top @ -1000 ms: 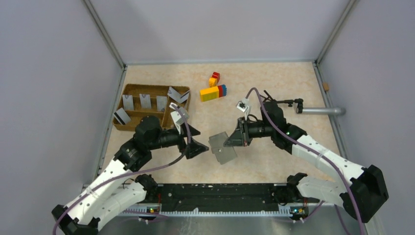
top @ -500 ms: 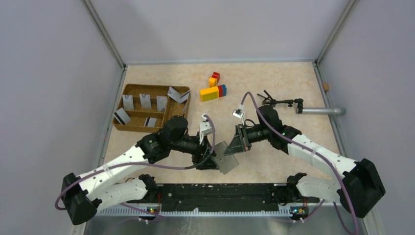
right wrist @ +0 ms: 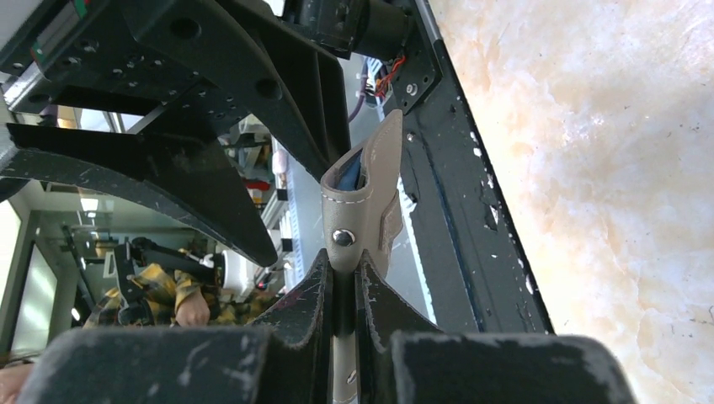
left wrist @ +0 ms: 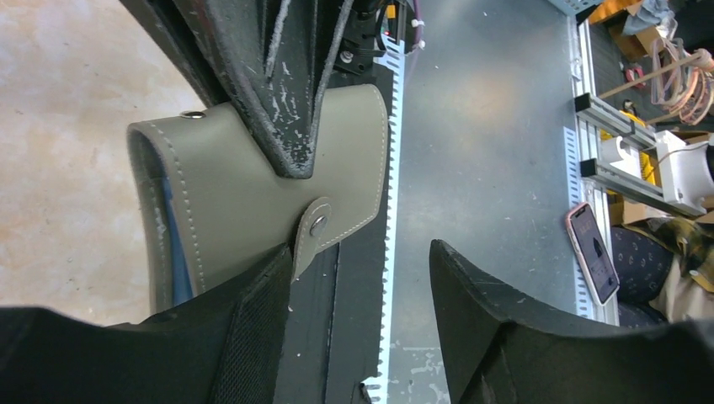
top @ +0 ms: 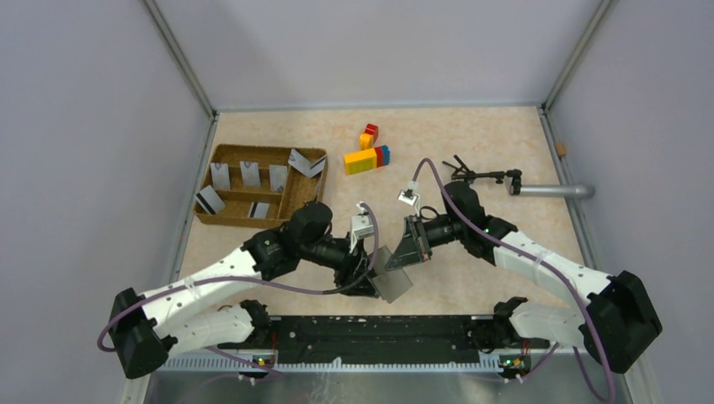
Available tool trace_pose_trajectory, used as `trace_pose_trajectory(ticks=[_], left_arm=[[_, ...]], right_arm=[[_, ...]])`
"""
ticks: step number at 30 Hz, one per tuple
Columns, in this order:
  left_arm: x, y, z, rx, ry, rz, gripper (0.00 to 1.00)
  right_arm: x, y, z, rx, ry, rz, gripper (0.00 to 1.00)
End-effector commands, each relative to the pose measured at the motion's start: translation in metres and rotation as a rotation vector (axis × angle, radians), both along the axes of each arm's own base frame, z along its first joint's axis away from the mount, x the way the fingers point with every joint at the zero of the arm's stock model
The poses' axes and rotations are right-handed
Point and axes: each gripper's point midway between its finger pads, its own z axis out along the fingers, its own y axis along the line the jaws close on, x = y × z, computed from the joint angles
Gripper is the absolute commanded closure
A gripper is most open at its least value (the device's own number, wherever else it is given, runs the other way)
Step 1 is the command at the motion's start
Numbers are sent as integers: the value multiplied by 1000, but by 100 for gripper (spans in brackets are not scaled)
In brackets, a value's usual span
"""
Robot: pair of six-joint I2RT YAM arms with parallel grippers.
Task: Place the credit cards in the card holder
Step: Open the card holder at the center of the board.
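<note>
Beige tabletop (top: 471, 143), grey walls on three sides, with free floor rear and right. The card holder (top: 390, 280) is near the front rail, its snap edge clamped by the right gripper (right wrist: 341, 278). The left gripper (left wrist: 362, 286) is spread and grips nothing, with one finger at the holder's edge. The credit cards (top: 248, 174) stand in the wicker tray (top: 221, 151).
</note>
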Motion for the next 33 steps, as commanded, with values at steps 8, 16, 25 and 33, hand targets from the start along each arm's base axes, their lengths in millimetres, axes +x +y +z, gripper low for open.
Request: trace_pose_trajectory(ticks=[8, 16, 25, 33], left_arm=[[-10, -16, 11, -47, 5, -61, 49], [-6, -23, 3, 3, -36, -34, 80], [-13, -22, -6, 34, -101, -39, 100], [-42, -14, -8, 17, -204, -111, 100]], right_arm=[[1, 9, 25, 122, -69, 51, 100], [3, 11, 25, 119, -66, 35, 100], [15, 11, 15, 70, -53, -44, 100], [34, 2, -6, 6, -6, -124, 100]])
